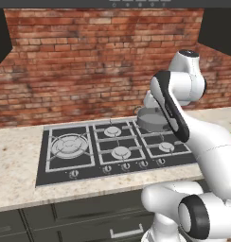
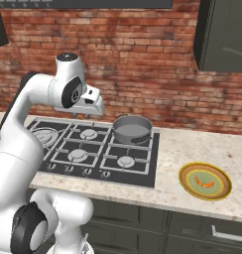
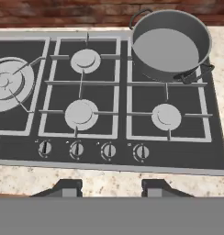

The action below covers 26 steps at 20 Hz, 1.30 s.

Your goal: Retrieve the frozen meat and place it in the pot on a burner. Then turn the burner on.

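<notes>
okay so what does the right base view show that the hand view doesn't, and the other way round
The right base view alone takes in the yellow-green plate on the counter right of the hob, with the orange-red frozen meat lying on it, plus the arm raised over the hob and a dark wall cabinet. The hand view alone gives a close look at the row of burner knobs and the gripper, its tips apart with nothing between them. Both show the hob and the empty grey pot on its back right burner, in front of the brick wall.

Arm raised, elbow bent; gripper [image 3: 111, 187] fingers parted, holding nothing.
</notes>
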Available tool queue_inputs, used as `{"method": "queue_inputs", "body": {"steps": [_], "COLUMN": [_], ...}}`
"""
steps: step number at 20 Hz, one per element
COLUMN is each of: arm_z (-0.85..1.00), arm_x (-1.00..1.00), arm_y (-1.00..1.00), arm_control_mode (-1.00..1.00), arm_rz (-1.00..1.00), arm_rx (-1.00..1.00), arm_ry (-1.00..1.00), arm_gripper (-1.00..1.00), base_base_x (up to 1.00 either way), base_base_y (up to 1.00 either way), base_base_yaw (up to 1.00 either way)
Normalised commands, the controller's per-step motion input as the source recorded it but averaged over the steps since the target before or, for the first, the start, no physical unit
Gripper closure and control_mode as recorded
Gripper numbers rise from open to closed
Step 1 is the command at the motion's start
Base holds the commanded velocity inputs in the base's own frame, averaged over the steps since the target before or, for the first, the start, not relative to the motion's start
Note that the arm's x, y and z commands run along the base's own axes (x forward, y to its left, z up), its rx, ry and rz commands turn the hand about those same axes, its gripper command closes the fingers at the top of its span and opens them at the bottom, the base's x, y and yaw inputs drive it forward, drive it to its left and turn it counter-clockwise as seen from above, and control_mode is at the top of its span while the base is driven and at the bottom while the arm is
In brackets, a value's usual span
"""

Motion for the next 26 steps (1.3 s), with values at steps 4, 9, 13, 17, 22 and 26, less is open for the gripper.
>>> {"method": "queue_inputs", "body": {"steps": [4,9,13,17,22,26], "arm_z": [-0.02,-0.08,-0.13,-0.23,-0.06,-0.08], "arm_x": [-0.01,0.0,-0.05,0.01,-0.03,0.0], "arm_y": [-0.2,-0.96,-1.0,-0.97,-0.98,-0.78], "arm_control_mode": [-1.0,-1.0,-1.0,-1.0,-1.0,-1.0], "arm_rz": [-0.01,-0.12,-0.18,-0.09,-0.01,-0.02], "arm_rx": [0.0,-0.08,-0.13,-0.06,0.08,0.04], "arm_ry": [0.01,0.04,0.06,0.0,0.0,0.0], "arm_gripper": [-1.0,-1.0,-1.0,-1.0,-1.0,-1.0], "base_base_x": [0.0,0.0,0.0,0.0,0.0,0.0], "base_base_y": [0.0,0.0,0.0,0.0,0.0,0.0], "base_base_yaw": [0.0,0.0,0.0,0.0,0.0,0.0]}}
